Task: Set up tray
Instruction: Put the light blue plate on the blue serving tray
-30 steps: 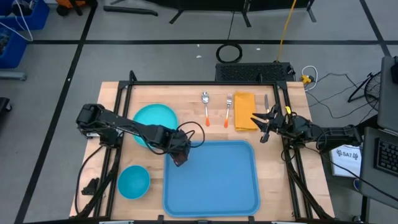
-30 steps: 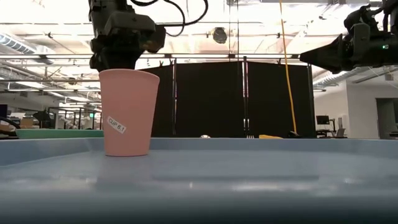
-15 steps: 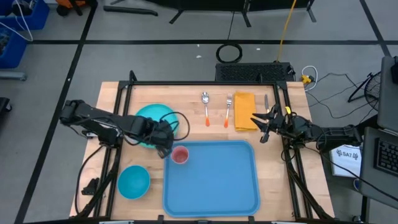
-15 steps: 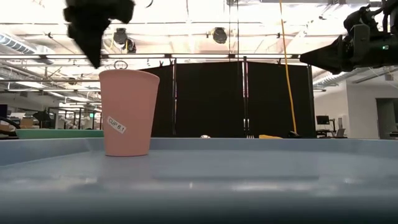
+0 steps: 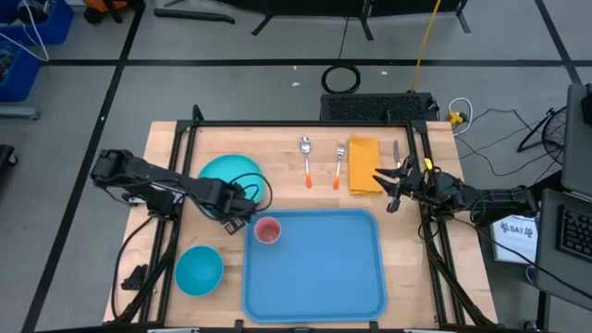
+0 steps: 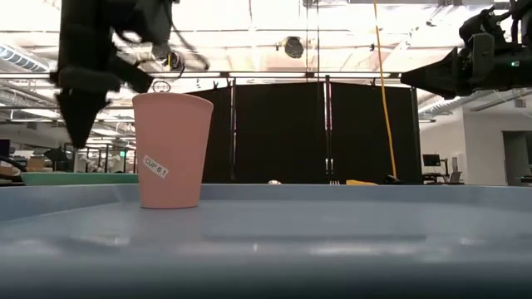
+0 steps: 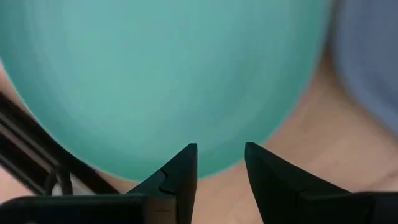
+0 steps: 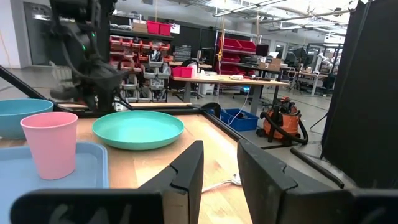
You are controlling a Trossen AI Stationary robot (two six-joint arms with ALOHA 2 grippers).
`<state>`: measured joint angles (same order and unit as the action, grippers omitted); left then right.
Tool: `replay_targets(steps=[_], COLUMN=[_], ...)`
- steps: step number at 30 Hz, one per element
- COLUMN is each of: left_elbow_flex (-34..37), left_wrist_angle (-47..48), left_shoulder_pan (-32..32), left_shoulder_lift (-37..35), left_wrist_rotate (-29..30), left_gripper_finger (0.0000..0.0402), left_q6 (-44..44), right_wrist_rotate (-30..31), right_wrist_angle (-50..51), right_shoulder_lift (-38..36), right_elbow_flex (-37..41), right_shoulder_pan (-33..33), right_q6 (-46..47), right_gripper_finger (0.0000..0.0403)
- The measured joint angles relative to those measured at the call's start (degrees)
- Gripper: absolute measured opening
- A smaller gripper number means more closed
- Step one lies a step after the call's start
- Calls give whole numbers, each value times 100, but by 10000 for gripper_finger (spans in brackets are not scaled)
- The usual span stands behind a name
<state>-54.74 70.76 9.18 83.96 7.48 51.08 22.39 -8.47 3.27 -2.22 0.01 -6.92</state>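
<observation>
A pink cup (image 5: 267, 230) (image 6: 172, 149) stands upright on its base in the far-left corner of the light-blue tray (image 5: 319, 273) (image 6: 266, 241). My left gripper (image 5: 232, 215) (image 7: 221, 155) is open and hangs just left of the cup, fingers pointing down over the near edge of the round teal plate (image 5: 222, 171) (image 7: 155, 74). It touches nothing. My right gripper (image 5: 388, 187) (image 8: 219, 163) is open and waits above the table's right side, beside the yellow napkin (image 5: 363, 165). From there it looks across at the cup (image 8: 51, 143) and the plate (image 8: 138, 129).
A small blue bowl (image 5: 199, 269) sits left of the tray near the table's near edge. A spoon (image 5: 305, 157), a fork (image 5: 339, 162) and a knife (image 5: 396, 153) lie on the far side around the napkin. Most of the tray holds nothing but the cup.
My left gripper has left its place over the cup and moved toward the table's left, ending beside the cup over the plate's near edge. The cup has stayed upright on the tray. The right arm has kept still.
</observation>
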Motion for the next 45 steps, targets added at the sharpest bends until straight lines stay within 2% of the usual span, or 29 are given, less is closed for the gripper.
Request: replay_targets(steps=[3,9,12,20,37,45], left_elbow_flex=[304,606,619,813,986,981], left_wrist_angle=[-332,-1246,-1414,-1405,-1722,-2208], left_shoulder_pan=[-14,25,6,-140,-193,-487], left_shoulder_lift=[-55,-37,-42,-42,-42,-42], left_wrist_rotate=[-45,-670,-621,-302,-163,-113], left_gripper_finger=[141,141,141,141,141,140], left_q6=[-285,-1194,-1346,-1350,-1481,-963], right_wrist_rotate=[-2,0,0,0,0,0], right_wrist_angle=[0,-7,-2,-2,9,-29], right_shoulder_lift=[0,0,0,0,0,0], right_elbow_flex=[-2,-1,-2,-1,-1,-1], right_shoulder_pan=[-2,-1,-2,-1,-2,-2], right_q6=[0,0,0,0,0,26], right_gripper_finger=[89,89,89,89,89,89])
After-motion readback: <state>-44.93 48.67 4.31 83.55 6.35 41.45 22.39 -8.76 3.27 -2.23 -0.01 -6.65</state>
